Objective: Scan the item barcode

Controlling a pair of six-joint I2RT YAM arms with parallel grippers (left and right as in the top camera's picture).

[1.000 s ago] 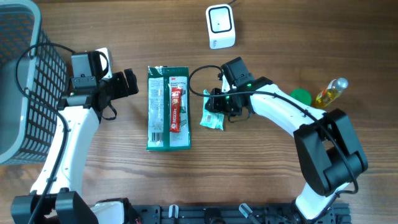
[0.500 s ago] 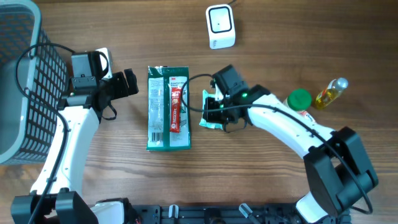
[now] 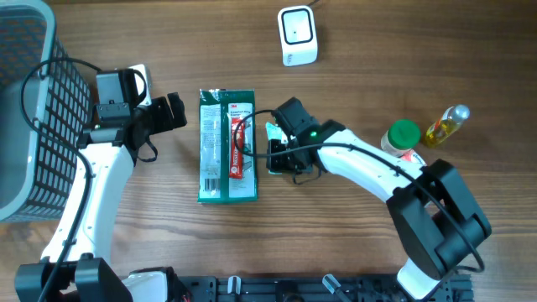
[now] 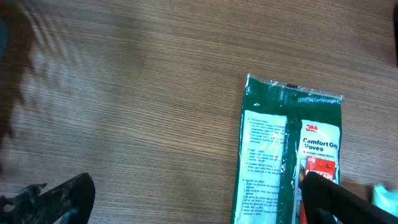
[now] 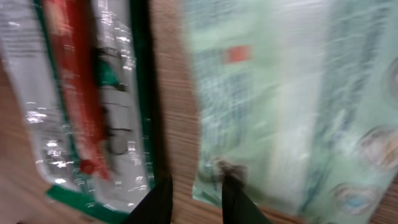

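A small pale green packet (image 5: 280,106) lies on the wooden table just right of a green gloves package (image 3: 226,147). In the overhead view my right arm covers most of the packet (image 3: 273,131). My right gripper (image 5: 198,202) hovers at the packet's lower left corner. Its jaws are a narrow gap apart, showing bare wood and the packet's edge by the right finger, with nothing clamped. The right wrist view is blurred. My left gripper (image 3: 174,111) stays wide open left of the gloves package (image 4: 286,155), holding nothing. The white scanner (image 3: 298,35) stands at the back.
A dark wire basket (image 3: 33,109) fills the far left. A green-capped bottle (image 3: 401,136) and a yellow oil bottle (image 3: 446,124) stand to the right of my right arm.
My right gripper has slid left over the pale green packet toward the gloves package, hiding more of the packet and uncovering the green-capped bottle. Its jaws narrowed, then parted a little. The left arm has not moved.
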